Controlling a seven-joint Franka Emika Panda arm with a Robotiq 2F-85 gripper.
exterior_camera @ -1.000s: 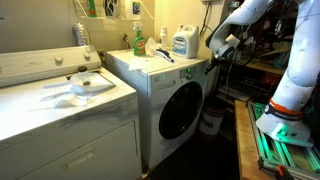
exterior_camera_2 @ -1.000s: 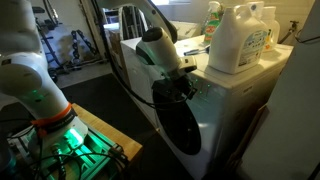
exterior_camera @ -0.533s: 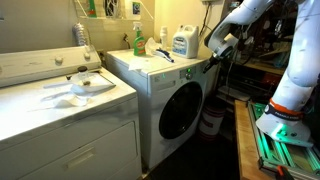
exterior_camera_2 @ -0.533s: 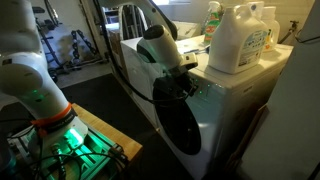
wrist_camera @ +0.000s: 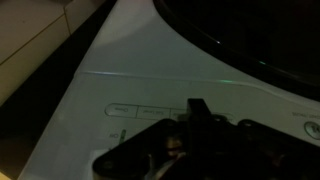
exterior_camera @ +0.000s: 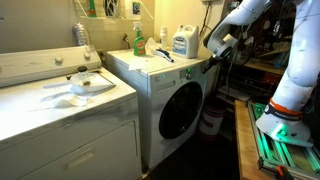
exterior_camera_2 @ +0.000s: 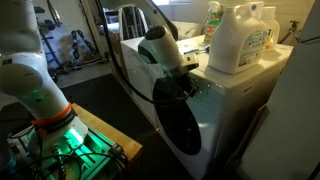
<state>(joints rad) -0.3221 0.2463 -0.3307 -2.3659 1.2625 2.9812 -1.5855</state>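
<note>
The white front-loading washer (exterior_camera: 150,85) is standing upright, its dark round door (exterior_camera: 181,110) sitting shut. Its pale control strip (wrist_camera: 140,108) is running along the front's top edge, at twelve o'clock from the door.

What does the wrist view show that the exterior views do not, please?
Only the wrist view shows, close up, the faint printed button outlines. Only the exterior views show the detergent jug, the green bottle and, in an exterior view, the neighbouring white appliance. Both share the white washer with its dark door and the jaws near its front.
</note>
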